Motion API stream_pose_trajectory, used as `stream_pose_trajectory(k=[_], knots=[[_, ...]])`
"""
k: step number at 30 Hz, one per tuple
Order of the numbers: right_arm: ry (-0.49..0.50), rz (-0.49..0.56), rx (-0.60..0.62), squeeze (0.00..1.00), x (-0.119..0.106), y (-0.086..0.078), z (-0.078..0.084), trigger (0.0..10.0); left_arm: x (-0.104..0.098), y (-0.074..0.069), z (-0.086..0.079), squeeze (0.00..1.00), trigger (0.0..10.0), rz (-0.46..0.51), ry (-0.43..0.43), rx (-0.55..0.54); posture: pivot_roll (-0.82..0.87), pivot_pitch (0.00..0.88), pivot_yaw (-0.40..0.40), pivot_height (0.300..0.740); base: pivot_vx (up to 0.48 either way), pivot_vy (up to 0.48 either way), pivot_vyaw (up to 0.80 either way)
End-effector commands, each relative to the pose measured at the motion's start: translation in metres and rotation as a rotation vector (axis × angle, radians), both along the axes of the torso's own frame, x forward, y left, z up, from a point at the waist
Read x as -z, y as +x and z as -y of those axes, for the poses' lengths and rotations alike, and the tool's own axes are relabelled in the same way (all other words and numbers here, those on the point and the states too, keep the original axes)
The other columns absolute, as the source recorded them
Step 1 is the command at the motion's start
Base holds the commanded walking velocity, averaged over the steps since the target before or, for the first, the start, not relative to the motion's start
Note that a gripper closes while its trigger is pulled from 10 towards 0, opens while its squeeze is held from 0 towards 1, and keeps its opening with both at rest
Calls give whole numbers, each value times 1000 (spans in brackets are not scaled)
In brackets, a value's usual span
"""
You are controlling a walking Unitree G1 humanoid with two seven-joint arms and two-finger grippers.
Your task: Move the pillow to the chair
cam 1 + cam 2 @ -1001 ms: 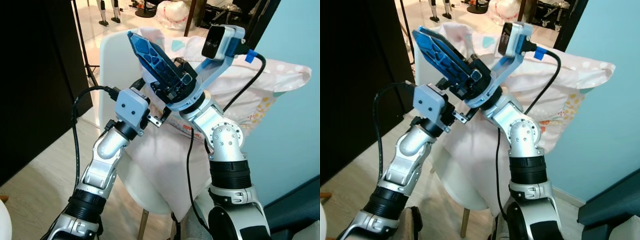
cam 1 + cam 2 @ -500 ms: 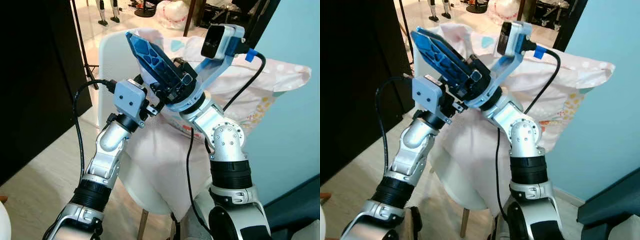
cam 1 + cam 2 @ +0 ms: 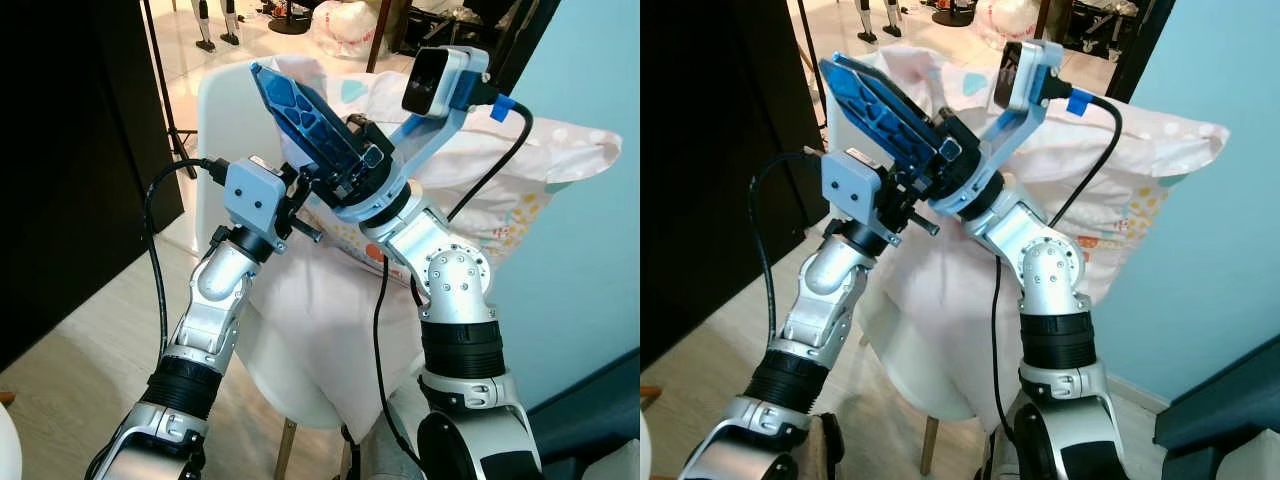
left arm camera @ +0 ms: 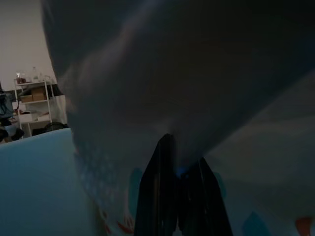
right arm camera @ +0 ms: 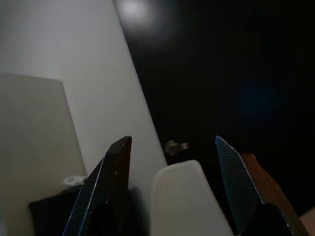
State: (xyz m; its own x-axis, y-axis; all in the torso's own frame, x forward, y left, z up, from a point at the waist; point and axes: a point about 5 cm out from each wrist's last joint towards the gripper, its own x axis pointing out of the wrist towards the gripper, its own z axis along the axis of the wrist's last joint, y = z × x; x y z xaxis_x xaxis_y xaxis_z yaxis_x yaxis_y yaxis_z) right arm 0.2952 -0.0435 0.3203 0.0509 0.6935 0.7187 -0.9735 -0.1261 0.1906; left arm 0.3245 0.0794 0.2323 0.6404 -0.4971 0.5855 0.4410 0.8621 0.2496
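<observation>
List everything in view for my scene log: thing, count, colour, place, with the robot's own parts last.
pillow: one, pale pink with coloured dots, draped over the chair's seat and back.
chair: one, white, before the robot.
wall: one, light blue, to the right.
bag: one, white, on the far floor.
left gripper: one, black fingers close together against the pillow.
right gripper: one, fingers spread, raised above the chair.

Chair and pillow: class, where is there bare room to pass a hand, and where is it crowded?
Free: the pale floor left of the white chair. Crowded: the pillow covers the chair, and the left gripper and the open right gripper are bunched before it.
</observation>
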Motion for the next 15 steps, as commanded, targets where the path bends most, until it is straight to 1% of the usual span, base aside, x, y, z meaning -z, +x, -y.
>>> stream_pose_trajectory(k=[1,2,3,4,7,11,15], knots=[[1,-15,88,529,-3,9,3,10000,4,-5,1,0,0,6,-16,3,-33,112,-135,553,0,0,0],[1,-33,144,522,-4,15,5,10000,7,-7,0,0,0,-2,-14,2,-32,111,-133,553,0,0,0],[1,-33,144,522,-4,15,5,10000,7,-7,0,0,0,-2,-14,2,-32,111,-133,553,0,0,0],[5,-57,214,353,-5,24,9,10000,12,-9,-1,0,0,-15,-12,-4,-31,103,-127,553,0,0,0],[-3,-76,375,0,-9,39,18,10000,22,-12,-6,0,0,-44,-16,-21,-26,107,-126,553,0,0,0],[20,-91,410,0,-13,45,25,10000,28,-16,-6,0,0,-57,-8,-33,-20,106,-128,553,0,0,0],[30,-96,439,0,-15,48,30,10000,30,-18,-6,0,0,-63,-5,-37,-18,107,-128,553,0,0,0]])
